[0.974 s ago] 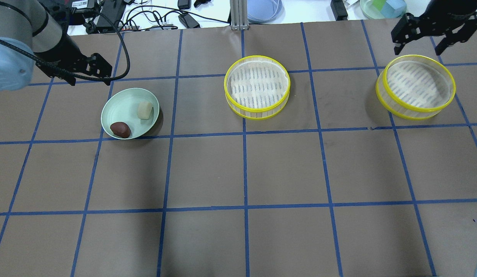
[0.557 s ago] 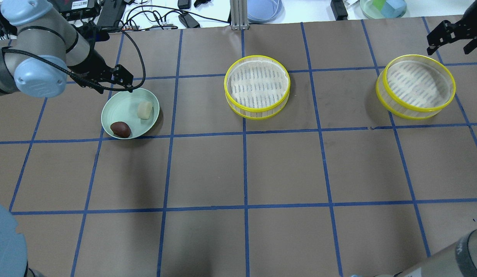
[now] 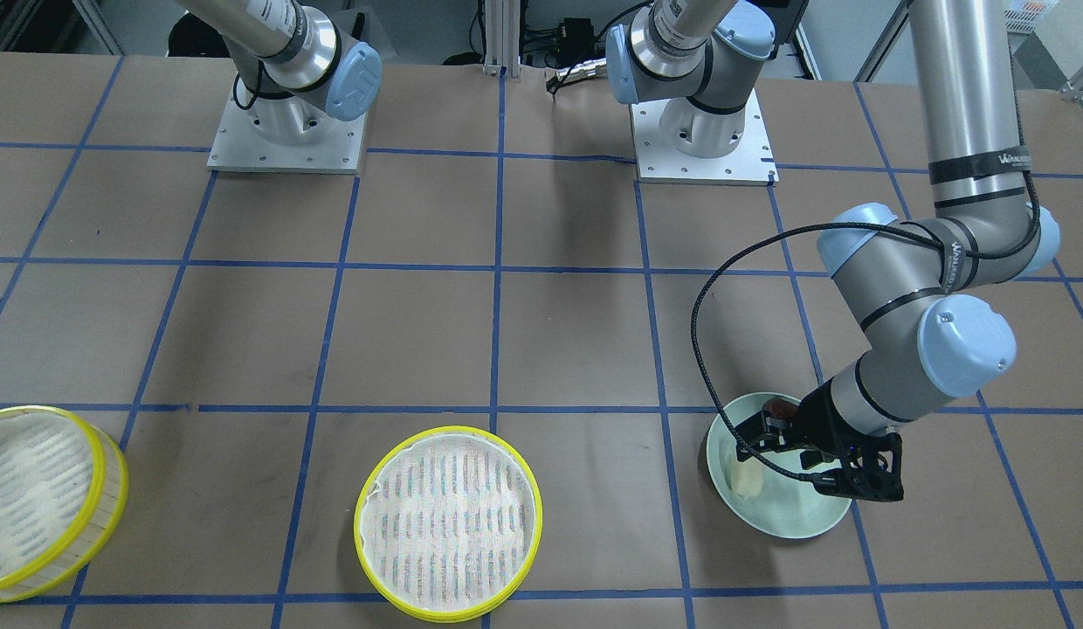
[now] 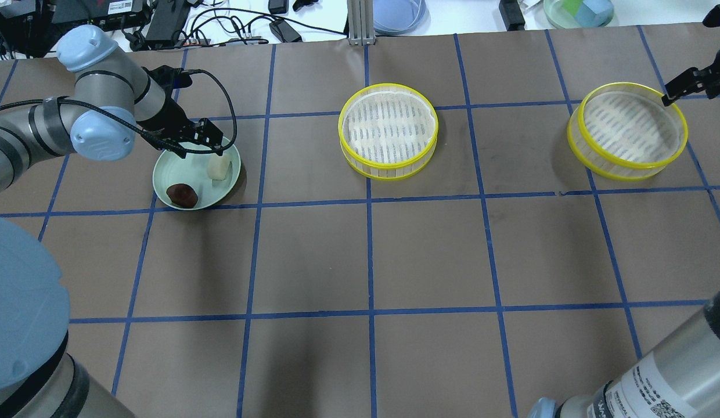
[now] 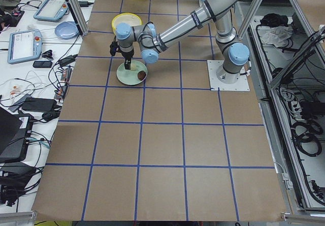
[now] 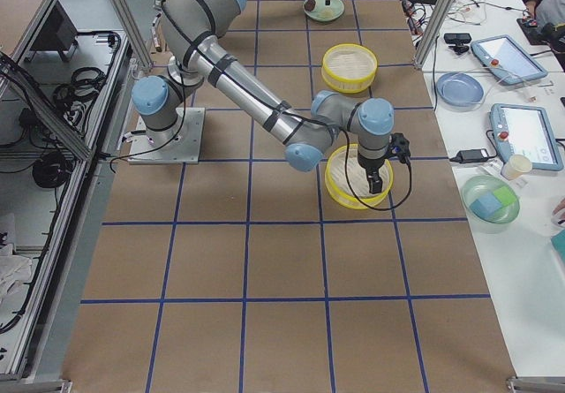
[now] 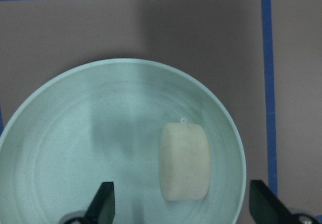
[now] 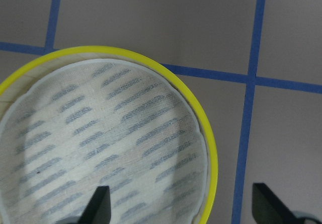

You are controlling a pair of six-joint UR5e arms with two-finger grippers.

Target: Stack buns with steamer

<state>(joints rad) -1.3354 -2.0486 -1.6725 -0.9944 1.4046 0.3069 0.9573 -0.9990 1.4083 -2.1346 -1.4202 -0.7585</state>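
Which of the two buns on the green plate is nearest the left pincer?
The cream-white bun, close below the open left pincer; the reddish-brown bun lies farther off, by the plate's rim.

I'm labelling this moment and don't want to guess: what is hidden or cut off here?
- Front-facing view: the left gripper covers most of the dark bun on the green plate.
- Left wrist view: the dark bun is out of frame; only the cream bun shows.
- Overhead view: the right edge cuts off the right gripper.
- Front-facing view: the left edge cuts the right steamer.
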